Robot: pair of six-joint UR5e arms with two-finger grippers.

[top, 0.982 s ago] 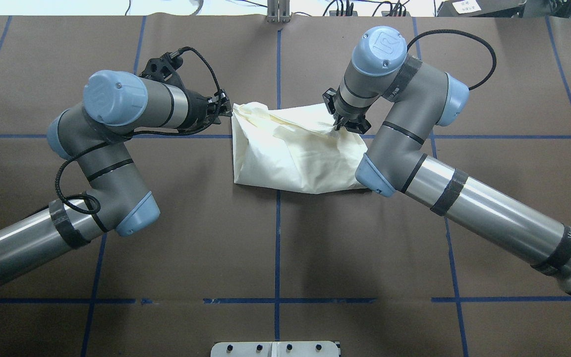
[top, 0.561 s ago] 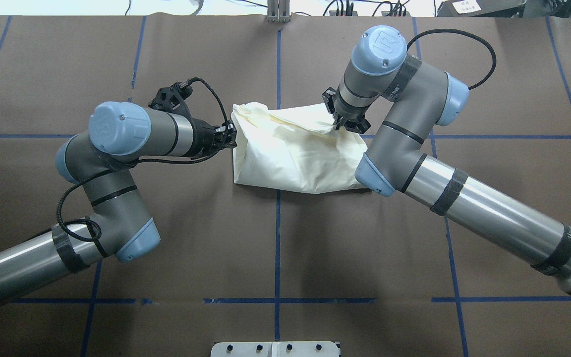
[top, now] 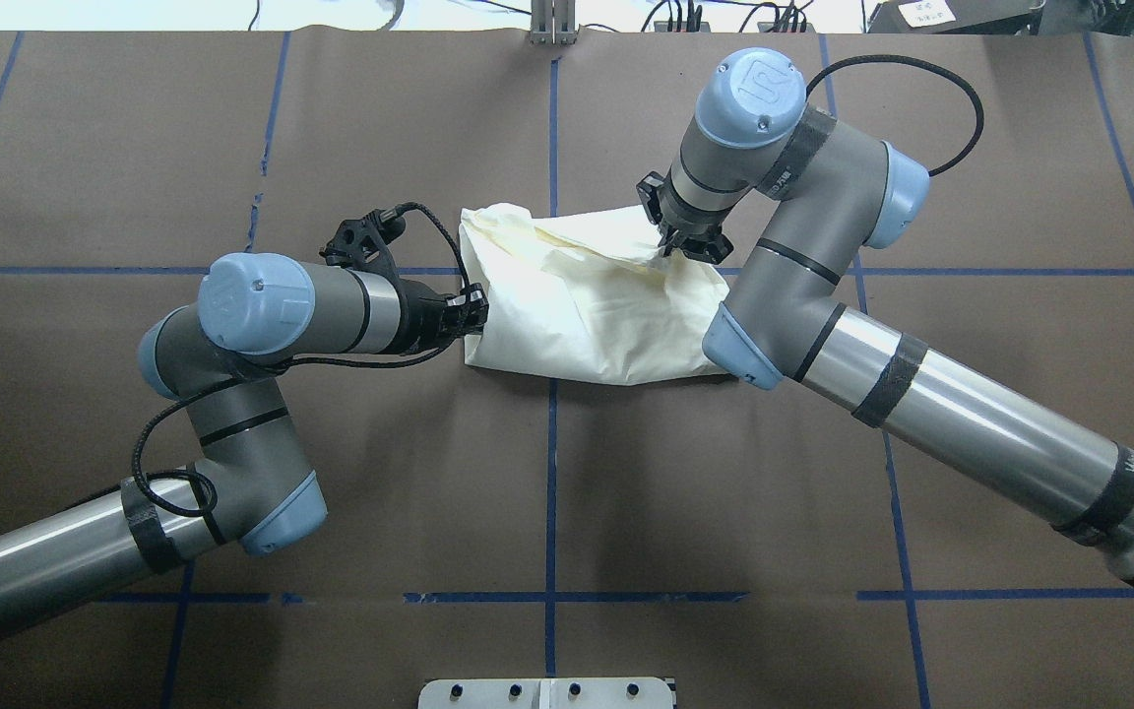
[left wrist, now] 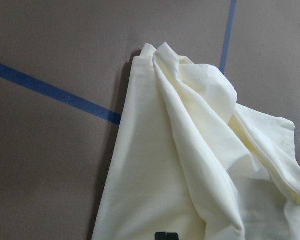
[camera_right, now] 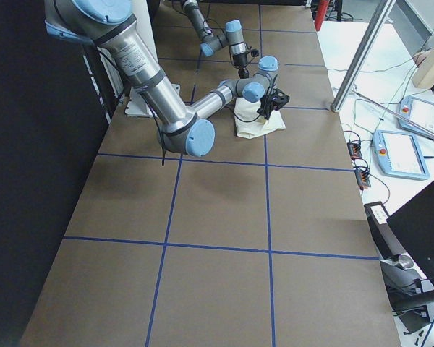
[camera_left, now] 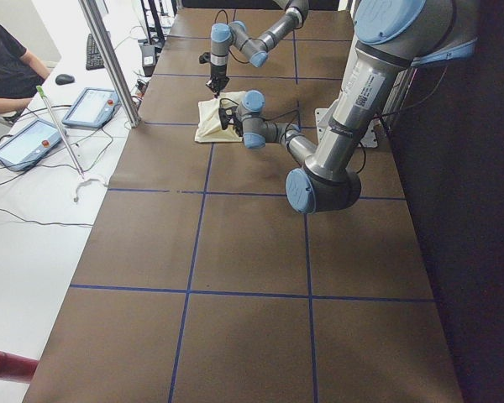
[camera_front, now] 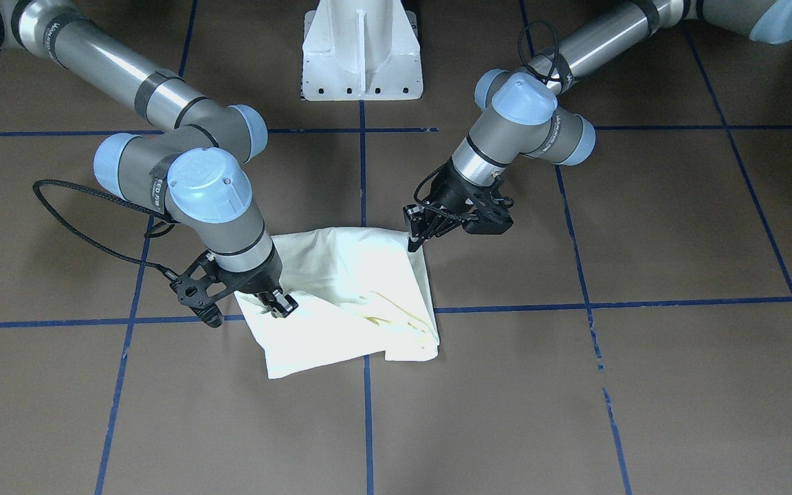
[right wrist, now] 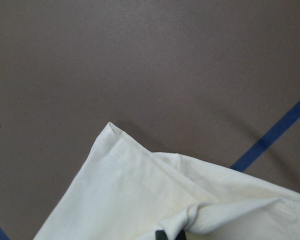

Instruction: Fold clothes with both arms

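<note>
Right gripper point(top: 675, 250) is pinching the shirt point(top: 606, 315) by a fold — its wrist view is showing cloth bunching there. Left gripper point(top: 475, 313) is touching the shirt's edge — gripping or not, I cannot tell; the shirt is lying between them.

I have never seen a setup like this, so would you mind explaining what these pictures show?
This is a robot with a left arm and a right arm at a brown table. One picture looks down from behind the robot, one faces it, two look along the table from its ends, and two come from cameras on the wrists. A cream shirt lies loosely bunched between them. The right gripper pinches a raised fold of it; the left gripper is at the shirt's opposite edge, but whether it grips is unclear.
</note>
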